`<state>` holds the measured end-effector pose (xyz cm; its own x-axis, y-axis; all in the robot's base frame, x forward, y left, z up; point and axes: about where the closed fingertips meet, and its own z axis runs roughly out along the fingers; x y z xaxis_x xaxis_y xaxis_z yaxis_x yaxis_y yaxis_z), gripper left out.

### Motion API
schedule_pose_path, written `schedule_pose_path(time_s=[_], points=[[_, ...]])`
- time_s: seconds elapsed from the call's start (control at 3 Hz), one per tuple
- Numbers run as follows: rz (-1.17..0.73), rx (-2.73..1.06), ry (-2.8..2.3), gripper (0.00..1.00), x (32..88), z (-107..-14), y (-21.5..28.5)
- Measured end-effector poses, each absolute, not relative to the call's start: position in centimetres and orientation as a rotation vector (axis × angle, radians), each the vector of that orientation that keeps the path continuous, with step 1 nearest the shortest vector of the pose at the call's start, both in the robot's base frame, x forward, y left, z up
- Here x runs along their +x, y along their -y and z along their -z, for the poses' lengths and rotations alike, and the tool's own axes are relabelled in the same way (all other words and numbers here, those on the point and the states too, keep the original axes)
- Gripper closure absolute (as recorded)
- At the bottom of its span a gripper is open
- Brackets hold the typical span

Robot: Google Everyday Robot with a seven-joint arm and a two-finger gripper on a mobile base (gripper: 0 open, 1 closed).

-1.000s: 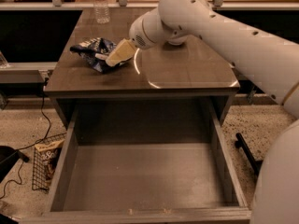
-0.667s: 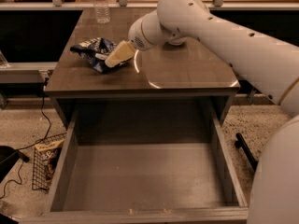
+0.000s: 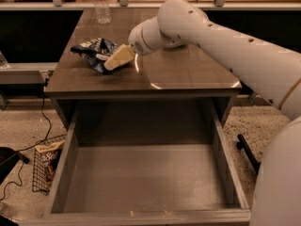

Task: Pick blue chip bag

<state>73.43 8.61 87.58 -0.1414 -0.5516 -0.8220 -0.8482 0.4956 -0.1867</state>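
The blue chip bag (image 3: 92, 52) is a crumpled dark navy foil bag with white patches. It lies on the left part of the wooden tabletop (image 3: 188, 69), near the front edge. My gripper (image 3: 112, 62), cream-coloured at its tip, reaches in from the right and is open above the bag's right side, covering that part of it. The white arm (image 3: 225, 41) stretches across the table from the right.
An open, empty drawer (image 3: 150, 182) juts out below the tabletop toward the camera. A clear water bottle (image 3: 100, 4) stands at the table's back left. A tan-and-brown snack bag (image 3: 48, 158) sits in a wire basket on the floor at left, next to cables.
The gripper stays at the bag's right side and the bag has not moved. The arm has barely shifted.
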Motion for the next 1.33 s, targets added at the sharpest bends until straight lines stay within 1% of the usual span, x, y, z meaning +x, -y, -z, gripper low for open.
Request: schedule_pose_path(time_s=[0.33, 1.33], points=[[-0.433, -1.145, -1.83, 0.0, 73.3, -86.7, -8.9], [-0.532, -1.134, -1.785, 0.0, 74.3, -85.5, -12.0]])
